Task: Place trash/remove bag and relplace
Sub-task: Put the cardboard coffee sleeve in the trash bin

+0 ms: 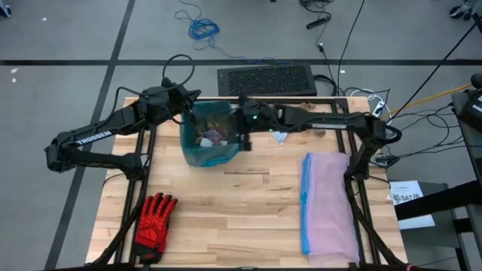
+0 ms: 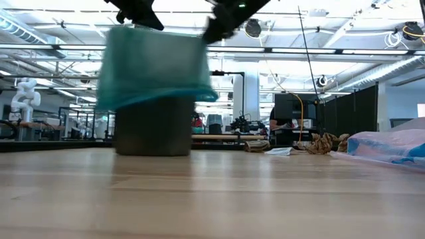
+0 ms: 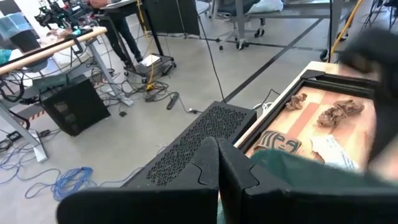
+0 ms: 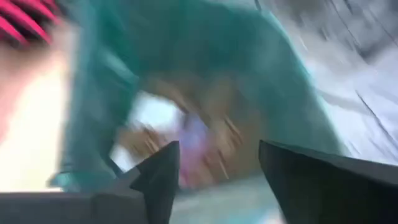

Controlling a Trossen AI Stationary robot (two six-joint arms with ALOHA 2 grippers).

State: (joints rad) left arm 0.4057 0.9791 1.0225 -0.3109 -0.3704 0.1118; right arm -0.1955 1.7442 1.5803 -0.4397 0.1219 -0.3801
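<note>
Glove (image 1: 154, 219), red and black with ribbed knuckles, lies flat at the near left of the pale butcher-block table (image 1: 241, 203). Farther back, the left gripper (image 1: 187, 105) sits at the back left rim of the bag (image 1: 211, 135), its two dark fingers (image 3: 217, 174) pressed flat together in the left wrist view with teal film just beside them; whether any film is pinched between them cannot be told. The bag, thin translucent teal-green plastic, drapes over a dark round bin (image 2: 154, 126) standing on the table, its skirt hanging in loose folds. Inside lie crumpled tan paper lumps and a pink piece of trash (image 1: 211, 138). The right gripper (image 1: 244, 135) hangs at the bag's right rim, jaws spread apart over the opening with nothing between them. More trash, brown crumpled lumps (image 3: 336, 113) and a pale scrap (image 1: 280, 138), rests on the wood just right of the bin. A lilac translucent bag (image 1: 330, 203) with a blue edge lies flat along the right side.
</note>
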